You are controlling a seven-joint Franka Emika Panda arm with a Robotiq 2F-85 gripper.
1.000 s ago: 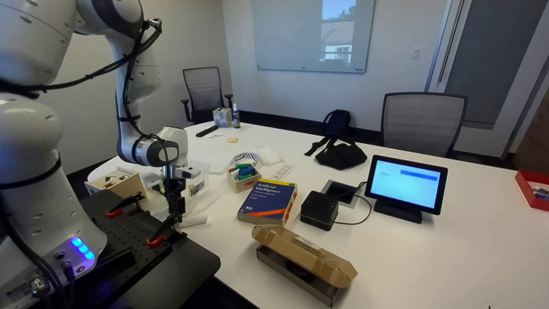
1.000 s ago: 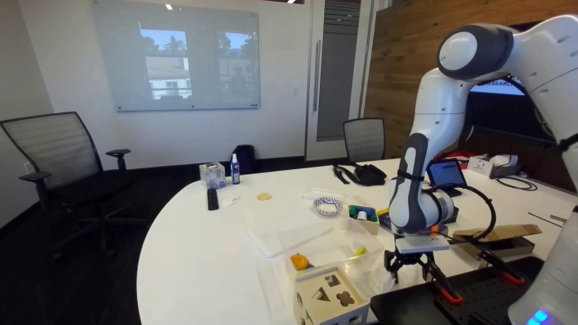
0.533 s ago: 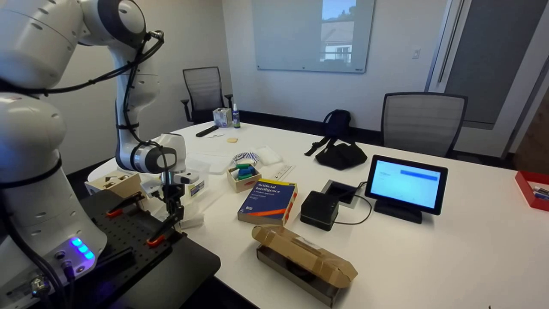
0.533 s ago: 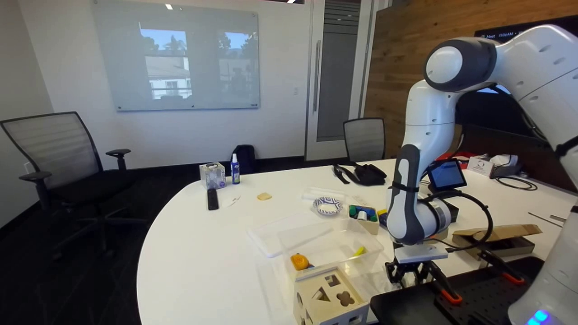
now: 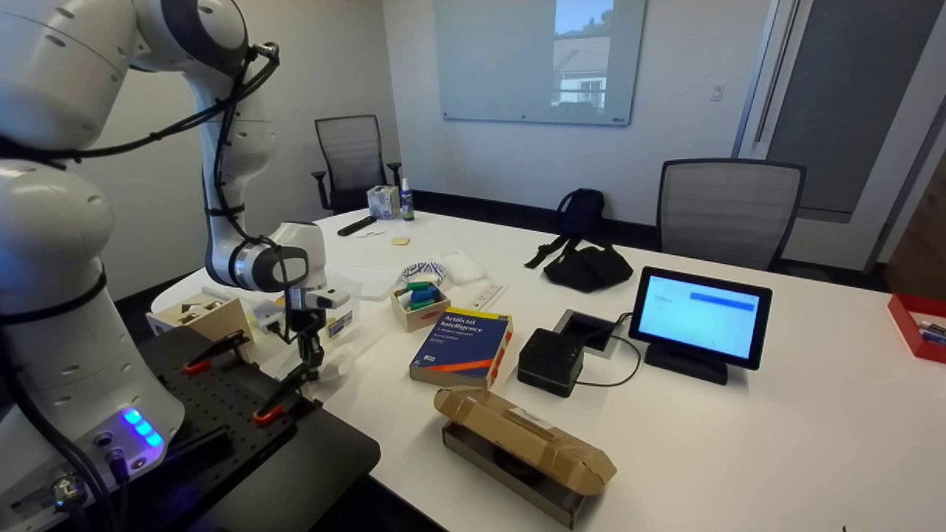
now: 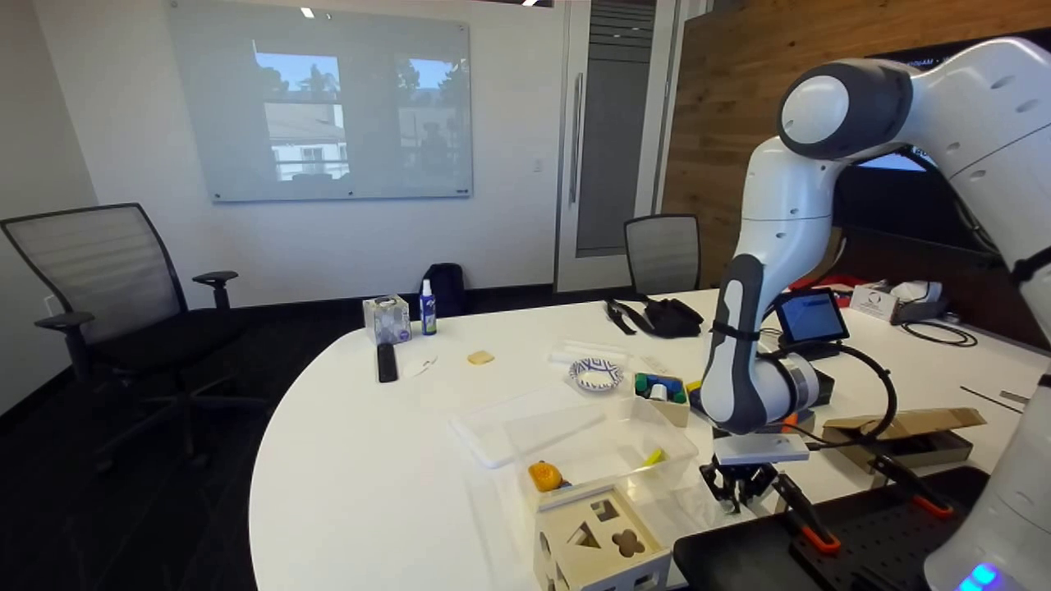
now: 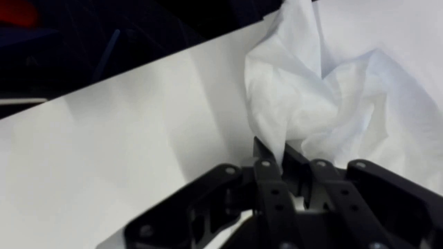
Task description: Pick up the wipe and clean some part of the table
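A crumpled white wipe (image 7: 294, 93) fills much of the wrist view, and a fold of it runs down between the black fingertips. My gripper (image 7: 278, 152) is shut on that fold, pinching it with only a thin gap between the pads. In an exterior view the wipe (image 5: 340, 362) bunches beside the gripper (image 5: 314, 369), low over the near edge of the white table (image 5: 709, 458). The arm partly covers this spot in an exterior view, where the gripper (image 6: 735, 497) points down and little of the wipe can be made out.
The black bench top (image 5: 325, 451) with orange-tipped clamps (image 5: 270, 414) borders the gripper. Close by stand a wooden shape box (image 6: 603, 538), a clear plastic bin (image 6: 591, 443), a marker box (image 5: 420, 314), a blue book (image 5: 462, 347) and an open cardboard box (image 5: 517, 451).
The gripper went down, its fingers came together on the wipe, and it has risen slightly. The wipe, flatter before, is now gathered up at the fingertips.
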